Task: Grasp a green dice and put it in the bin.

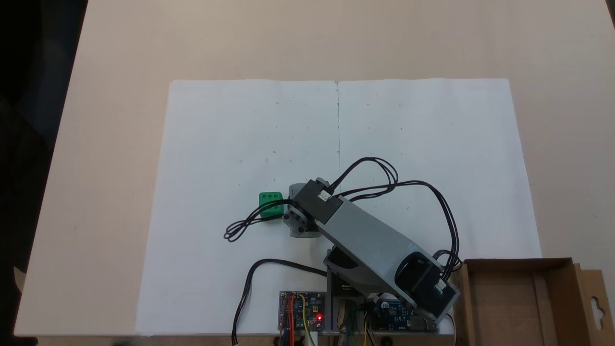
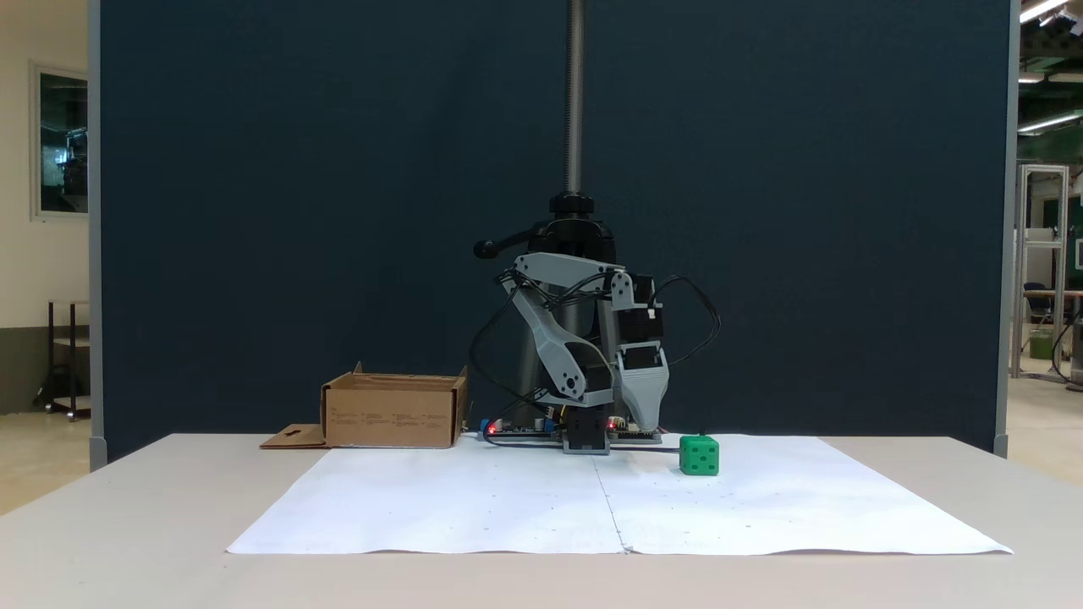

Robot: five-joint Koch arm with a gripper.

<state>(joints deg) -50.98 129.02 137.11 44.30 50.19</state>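
green dice (image 1: 270,203) on paper sheet (image 1: 240,144), just left of gripper (image 1: 299,226) | bin (image 1: 519,307) far right

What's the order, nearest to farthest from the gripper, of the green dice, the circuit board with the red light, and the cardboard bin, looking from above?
From the gripper, in the fixed view from above:
1. Green dice, just to its left.
2. Circuit board with red light, below at the table edge.
3. Bin, far right corner.

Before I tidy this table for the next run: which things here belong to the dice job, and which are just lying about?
Belongs to the job:
green dice, on the paper beside the gripper
cardboard box, open, at the table corner

Just there:
white paper sheets under the arm
circuit boards at the arm's base
black cables
blue partition behind
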